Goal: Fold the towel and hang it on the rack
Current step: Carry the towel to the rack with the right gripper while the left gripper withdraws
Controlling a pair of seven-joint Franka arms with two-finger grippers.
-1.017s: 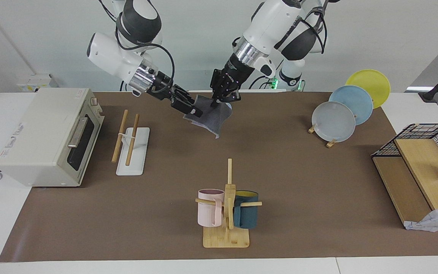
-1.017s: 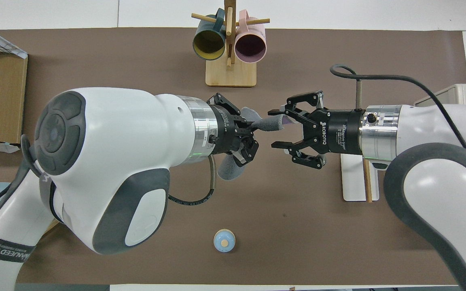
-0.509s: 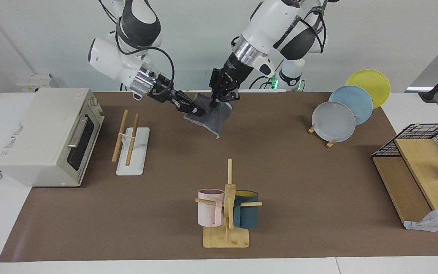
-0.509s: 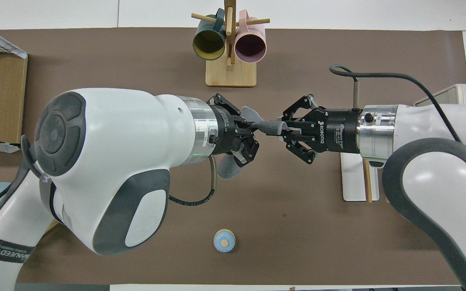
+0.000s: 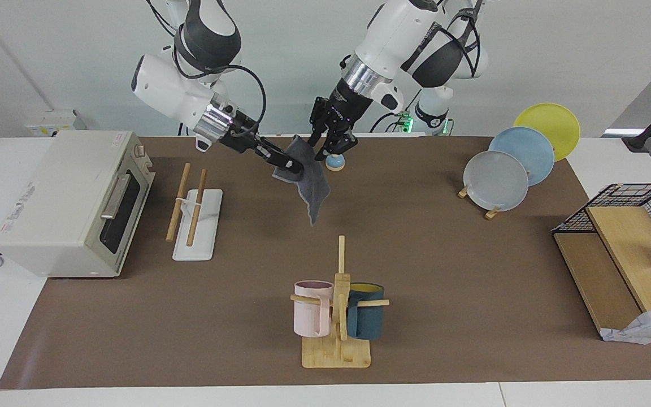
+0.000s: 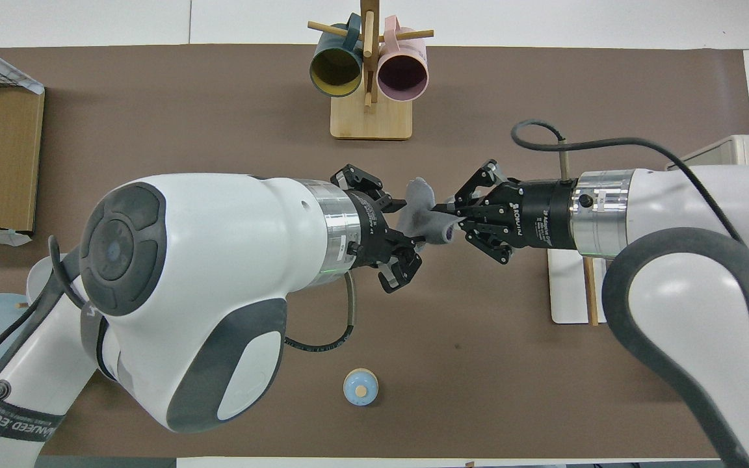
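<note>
I see the right gripper (image 5: 294, 165) clamping the towel (image 5: 309, 189) (hanging mid-tabletop); left gripper (image 5: 332, 148) jaws spread, empty.

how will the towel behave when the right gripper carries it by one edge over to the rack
Probably floppy: the towel droops in a narrow, creased hang below the right gripper, which is shut on its upper edge. It looks thin and likely light, so it may swing in transit. Draping it over the rack rods may need a slow pass, since the loose lower corner could snag or bunch.

The right arm (image 6: 673, 260) is covering most of the rack (image 6: 569, 292) overhead; the towel's (image 5: 308, 181) purple face is staying hidden.
</note>
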